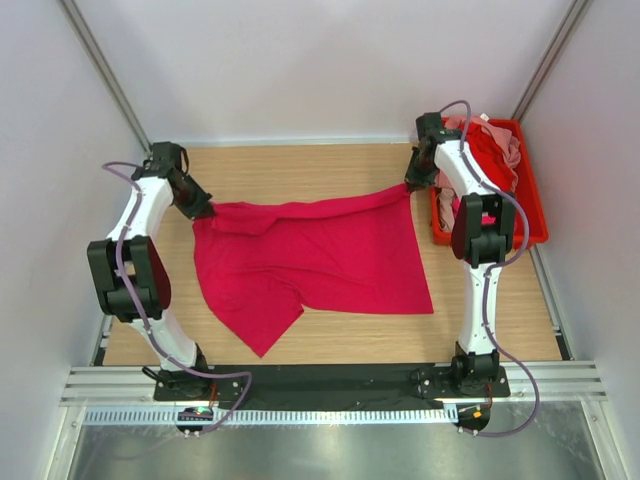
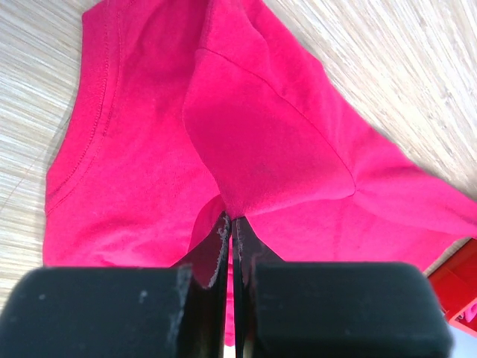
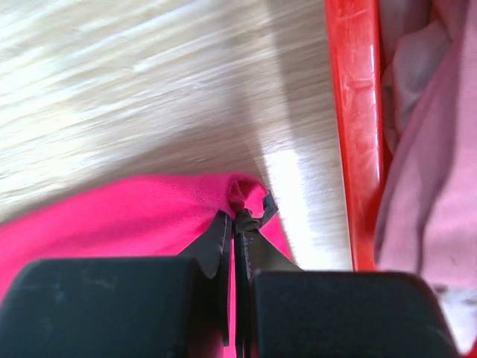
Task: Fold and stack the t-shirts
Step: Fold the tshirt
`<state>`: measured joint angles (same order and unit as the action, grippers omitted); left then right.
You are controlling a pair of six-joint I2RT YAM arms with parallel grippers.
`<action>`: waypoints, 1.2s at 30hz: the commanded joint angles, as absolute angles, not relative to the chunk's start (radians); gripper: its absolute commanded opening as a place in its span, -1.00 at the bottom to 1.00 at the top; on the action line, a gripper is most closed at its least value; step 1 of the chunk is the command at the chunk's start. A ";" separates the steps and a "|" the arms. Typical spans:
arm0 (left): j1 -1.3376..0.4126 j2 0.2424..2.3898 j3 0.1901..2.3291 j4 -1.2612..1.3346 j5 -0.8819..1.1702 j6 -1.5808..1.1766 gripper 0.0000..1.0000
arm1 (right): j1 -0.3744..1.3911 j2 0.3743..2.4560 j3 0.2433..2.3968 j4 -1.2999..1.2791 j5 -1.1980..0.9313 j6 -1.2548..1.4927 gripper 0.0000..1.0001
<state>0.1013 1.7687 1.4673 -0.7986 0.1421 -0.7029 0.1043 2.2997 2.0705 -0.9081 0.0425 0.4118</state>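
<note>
A crimson-magenta t-shirt (image 1: 310,260) lies spread on the wooden table, its far edge pulled taut between my two grippers. My left gripper (image 1: 200,210) is shut on the shirt's far left corner; in the left wrist view the cloth (image 2: 246,142) bunches up from between the closed gripper (image 2: 229,220). My right gripper (image 1: 412,183) is shut on the shirt's far right corner, seen pinched at the closed gripper (image 3: 240,216) in the right wrist view, the cloth (image 3: 134,216) trailing left. More shirts, red (image 1: 495,155) and pale pink (image 3: 425,179), lie heaped in the bin.
A rigid red plastic bin (image 1: 535,215) stands at the far right of the table, its wall (image 3: 356,112) close beside my right gripper. White walls enclose the table on three sides. The arm bases sit on a black rail (image 1: 330,380) at the near edge.
</note>
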 commanded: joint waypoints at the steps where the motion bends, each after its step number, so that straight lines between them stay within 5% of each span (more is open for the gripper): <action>1: 0.107 1.733 1.511 -0.828 0.133 -0.703 -0.99 | 0.101 2.287 2.143 -1.017 0.012 0.442 -0.98; 36: 0.121 1.654 1.298 -0.856 0.118 -0.690 -0.99 | 0.101 2.229 2.013 -1.108 -0.070 0.387 -0.98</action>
